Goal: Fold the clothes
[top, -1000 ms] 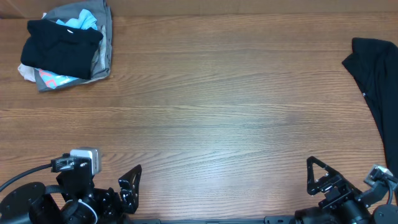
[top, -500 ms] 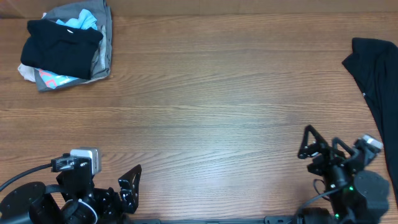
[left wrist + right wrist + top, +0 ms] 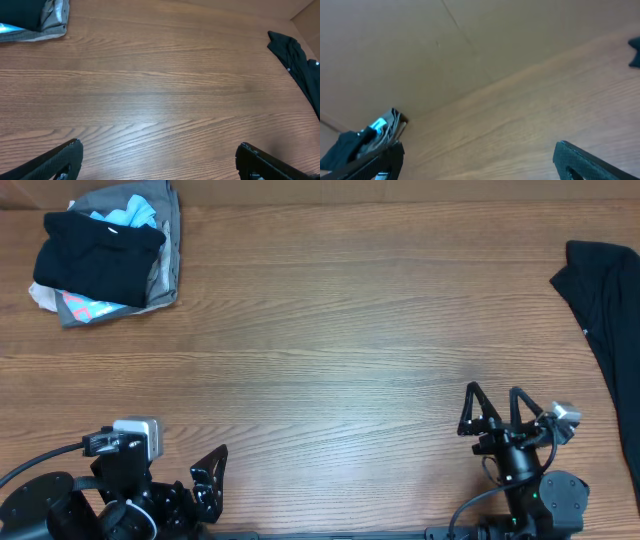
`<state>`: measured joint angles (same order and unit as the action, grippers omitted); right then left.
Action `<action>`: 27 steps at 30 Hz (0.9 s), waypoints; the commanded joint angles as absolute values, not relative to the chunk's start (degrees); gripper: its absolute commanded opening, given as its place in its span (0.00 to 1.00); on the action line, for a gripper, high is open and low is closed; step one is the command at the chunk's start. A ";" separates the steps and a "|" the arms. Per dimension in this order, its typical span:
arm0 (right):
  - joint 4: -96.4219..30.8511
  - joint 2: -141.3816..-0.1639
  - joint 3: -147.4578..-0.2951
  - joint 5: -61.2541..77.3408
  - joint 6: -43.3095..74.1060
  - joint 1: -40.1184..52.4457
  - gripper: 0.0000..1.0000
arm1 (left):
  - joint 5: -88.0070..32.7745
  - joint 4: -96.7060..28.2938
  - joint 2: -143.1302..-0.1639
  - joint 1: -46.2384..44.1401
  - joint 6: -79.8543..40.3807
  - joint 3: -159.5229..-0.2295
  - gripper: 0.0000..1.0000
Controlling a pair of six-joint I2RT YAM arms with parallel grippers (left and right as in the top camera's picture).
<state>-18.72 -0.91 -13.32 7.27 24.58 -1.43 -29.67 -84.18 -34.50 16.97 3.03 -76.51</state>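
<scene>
l tool [image 3: 160, 152] & r tool [image 3: 492, 406] both wide apart over table [image 3: 320, 330]; black tee [image 3: 603, 290] far r, clothes pile [image 3: 100, 252] far l

Wood-grain worktop [image 3: 330, 330], carrying a heap of mixed clothes [image 3: 105, 255]; well apart from that heap, over at the opposite side edge, a rumpled black T-shirt [image 3: 608, 300].
</scene>
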 commanded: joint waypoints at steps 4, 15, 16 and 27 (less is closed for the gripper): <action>-10.96 -0.16 -8.34 7.84 18.20 -1.56 1.00 | -29.36 -84.01 -34.04 17.12 3.88 -76.64 1.00; 1.65 -0.16 -0.43 6.63 15.00 -0.32 1.00 | -29.36 -84.01 -34.04 17.12 3.86 -76.64 1.00; 1.67 -0.16 -0.45 6.22 14.96 -0.08 1.00 | -29.36 -84.01 -34.04 17.12 3.88 -76.64 1.00; -4.10 -0.16 -0.45 -0.14 15.44 0.10 1.00 | -29.36 -84.01 -34.04 17.12 3.88 -76.64 1.00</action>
